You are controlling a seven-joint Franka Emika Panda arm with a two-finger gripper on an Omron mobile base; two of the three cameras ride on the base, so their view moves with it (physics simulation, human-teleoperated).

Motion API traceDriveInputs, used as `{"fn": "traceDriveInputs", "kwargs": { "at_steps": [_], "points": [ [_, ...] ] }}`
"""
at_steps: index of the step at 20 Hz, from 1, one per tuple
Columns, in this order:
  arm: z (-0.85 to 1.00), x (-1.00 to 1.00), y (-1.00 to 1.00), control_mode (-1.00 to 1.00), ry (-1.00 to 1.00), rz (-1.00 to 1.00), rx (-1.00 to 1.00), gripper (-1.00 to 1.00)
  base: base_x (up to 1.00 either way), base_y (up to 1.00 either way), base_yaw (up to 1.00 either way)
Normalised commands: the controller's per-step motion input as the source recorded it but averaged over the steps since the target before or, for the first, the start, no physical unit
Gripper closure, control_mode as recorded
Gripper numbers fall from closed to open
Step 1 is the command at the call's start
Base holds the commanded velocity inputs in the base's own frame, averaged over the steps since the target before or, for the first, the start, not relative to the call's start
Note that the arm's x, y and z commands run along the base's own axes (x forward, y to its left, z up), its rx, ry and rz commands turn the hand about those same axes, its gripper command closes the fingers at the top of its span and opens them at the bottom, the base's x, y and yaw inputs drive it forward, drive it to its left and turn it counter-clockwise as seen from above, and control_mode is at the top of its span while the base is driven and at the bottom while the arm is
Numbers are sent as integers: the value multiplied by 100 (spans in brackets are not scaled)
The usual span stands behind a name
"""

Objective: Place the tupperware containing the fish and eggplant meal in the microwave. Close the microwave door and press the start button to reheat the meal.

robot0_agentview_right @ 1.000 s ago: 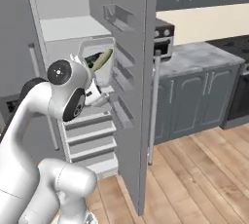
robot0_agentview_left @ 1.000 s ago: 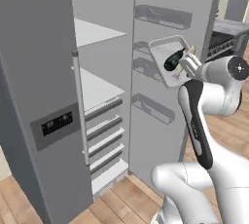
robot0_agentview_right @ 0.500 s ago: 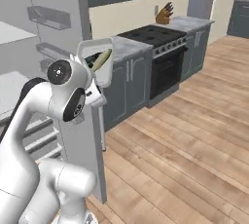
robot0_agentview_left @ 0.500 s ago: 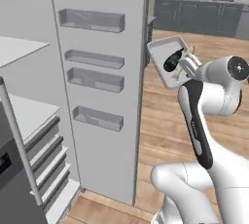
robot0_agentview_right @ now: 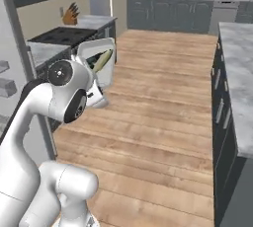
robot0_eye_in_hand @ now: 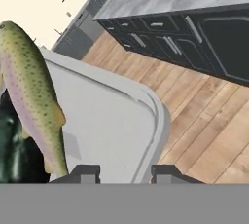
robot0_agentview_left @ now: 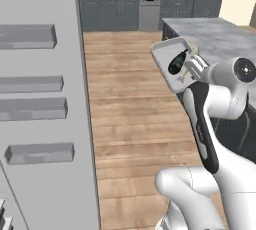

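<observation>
Your gripper [robot0_eye_in_hand: 121, 172] is clamped on the rim of the tupperware [robot0_eye_in_hand: 107, 121], one dark fingertip on the inside of the raised edge and one outside it, as the hand view shows. Holding by the rim leaves the tray's floor free for the fish and eggplant meal [robot0_eye_in_hand: 26, 106], which lies against the side of the tray away from the pinched edge.

From the left base view the tupperware [robot0_agentview_left: 172, 64] is carried high and steeply tilted, well clear of the floor, with the dark eggplant lump [robot0_agentview_left: 176, 64] resting in it. The right base view shows the same tray [robot0_agentview_right: 98, 63] near the arm's wrist, the fish [robot0_agentview_right: 101, 60] a pale strip inside. That tilt looks like a risk: the food could slide towards the low rim, though the small view makes it hard to judge how close it sits.

Around you there is plenty of open wooden floor [robot0_agentview_right: 163, 117]. The grey island counter [robot0_agentview_left: 215, 36] sits across the floor from the tray's far edge, and the open fridge door [robot0_agentview_left: 42, 104] stands to your left. Keep the tray's corners off both as you turn.
</observation>
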Motion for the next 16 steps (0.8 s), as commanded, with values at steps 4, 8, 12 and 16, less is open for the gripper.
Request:
{"fn": "traceDriveInputs", "kwargs": {
  "at_steps": [4,8,12,16],
  "points": [
    [0,0,0,100,0,0,0,100,24,-2,-66],
    [0,0,0,100,0,0,0,100,30,-1,-56],
    [0,0,0,100,0,0,0,100,74,0,-29],
    [0,0,0,100,0,0,0,100,100,-3,-12]
  ]
}}
